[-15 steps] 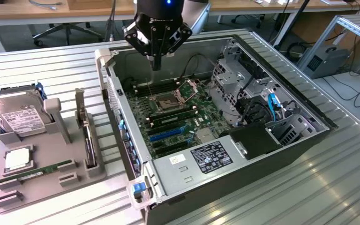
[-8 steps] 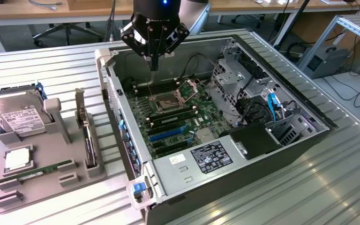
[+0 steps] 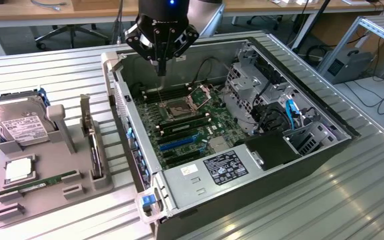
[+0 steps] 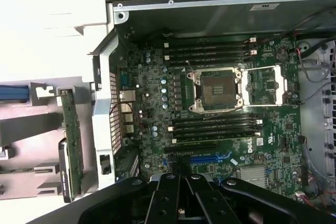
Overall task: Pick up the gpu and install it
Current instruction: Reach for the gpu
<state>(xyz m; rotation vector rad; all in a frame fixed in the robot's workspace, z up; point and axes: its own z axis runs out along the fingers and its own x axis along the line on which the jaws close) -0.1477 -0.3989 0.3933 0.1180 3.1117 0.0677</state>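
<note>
Ribbed aluminium slats make up the table [image 3: 312, 200], which carries an open computer case [image 3: 259, 200] lying on its side and a grey holder tray [image 3: 45, 200]. The gripper [image 3: 160, 70] hangs over the far end of the case with its fingers pressed together and nothing between them. Directly beneath it lies the green motherboard [image 3: 185, 125], with the bare CPU socket [image 3: 178, 106] just below its tips. The gpu [image 3: 95, 150] stands on edge in a slot of the tray, outside the case wall and well apart from the gripper, toward the exterior view's left; the wrist view shows its green card edge [image 4: 72, 129] beside the case. A hard drive [image 3: 20, 125] leans farther out on the same tray. Behind the gripper, wooden desks [image 3: 78, 10] and what seems to be an office chair base [image 3: 65, 32] fill the room.
</note>
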